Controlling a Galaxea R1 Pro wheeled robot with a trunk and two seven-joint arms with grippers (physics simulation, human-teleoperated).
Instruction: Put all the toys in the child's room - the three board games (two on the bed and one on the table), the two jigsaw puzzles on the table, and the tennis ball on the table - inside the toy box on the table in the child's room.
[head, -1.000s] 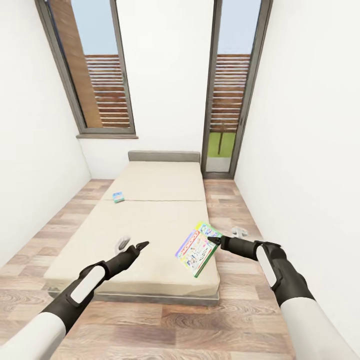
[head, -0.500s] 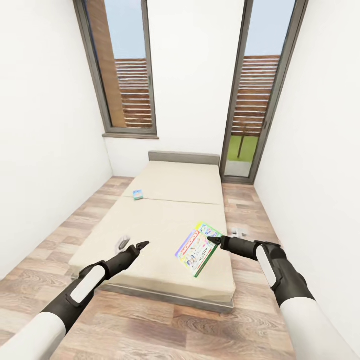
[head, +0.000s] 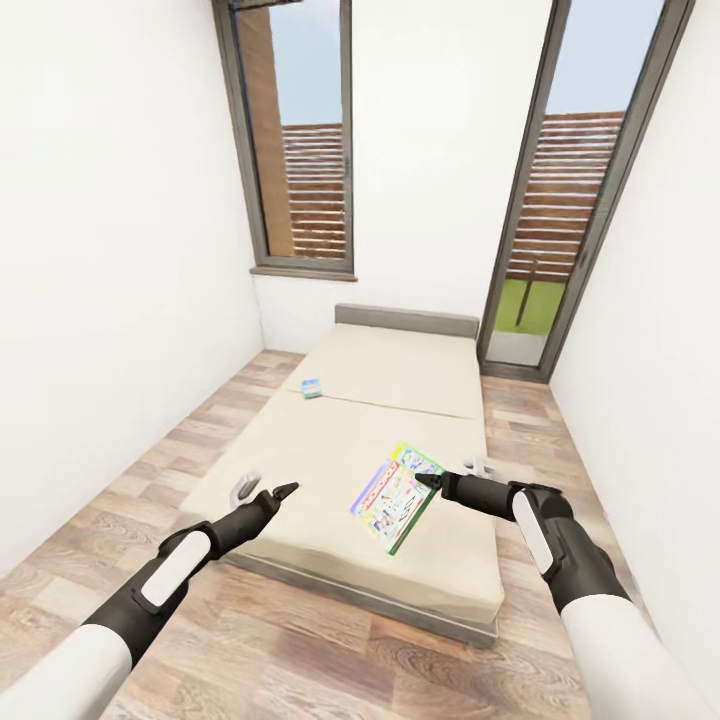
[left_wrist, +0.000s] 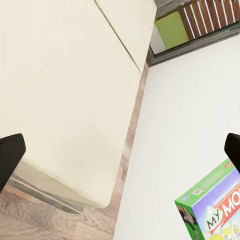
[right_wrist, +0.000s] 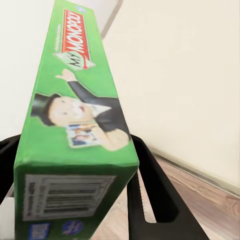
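Observation:
My right gripper (head: 426, 482) is shut on the green-edged Monopoly board game (head: 394, 497), holding it tilted in the air over the near right part of the bed (head: 340, 450). In the right wrist view the box's green edge (right_wrist: 75, 115) sits clamped between the two black fingers (right_wrist: 152, 185). My left gripper (head: 282, 491) is open with nothing in it, over the bed's near left corner; its fingertips (left_wrist: 10, 155) stand far apart. A small blue board game (head: 311, 388) lies on the beige mattress towards the headboard (head: 405, 320). The held box's corner (left_wrist: 212, 210) shows in the left wrist view.
The bed fills a narrow room between white walls (head: 110, 250). A tall dark-framed window (head: 300, 150) and a glass door (head: 570, 200) stand behind the headboard. Wood-plank floor (head: 320, 650) runs along both sides and in front of the bed.
The whole view has shifted: the bed, window and door now sit further right and lie more at a slant. Both arms and the held Monopoly box keep the same pose.

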